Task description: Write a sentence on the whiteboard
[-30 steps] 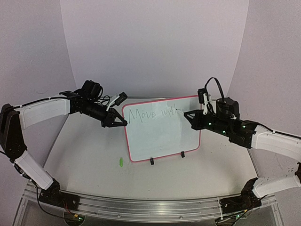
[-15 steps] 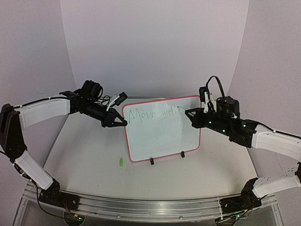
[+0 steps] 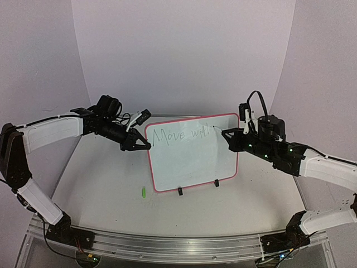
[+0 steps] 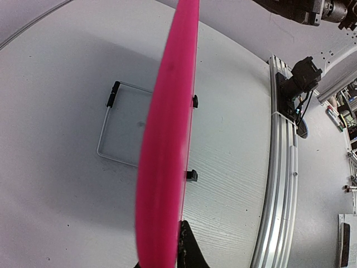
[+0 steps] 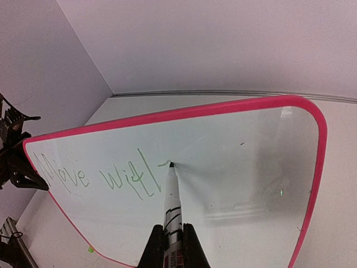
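The whiteboard (image 3: 189,164) stands tilted on the table, pink-framed, and shows edge-on in the left wrist view (image 4: 167,139). The sentence (image 3: 181,135) reads "Move wit" in thin green letters along the top (image 5: 95,176). My left gripper (image 3: 146,144) is shut on the board's left edge (image 4: 179,229). My right gripper (image 3: 226,134) is shut on a white marker (image 5: 173,206). The marker's tip touches the board just right of the last letter, at a short fresh stroke.
A small green cap (image 3: 143,191) lies on the table just left of the board's lower left corner. Two black clip feet (image 3: 180,191) and a wire stand (image 4: 120,125) hold the board up. An aluminium rail (image 3: 178,245) runs along the near edge.
My right gripper has slid a little to the right with the marker, its tip staying at the board. The left arm and the board have not moved.
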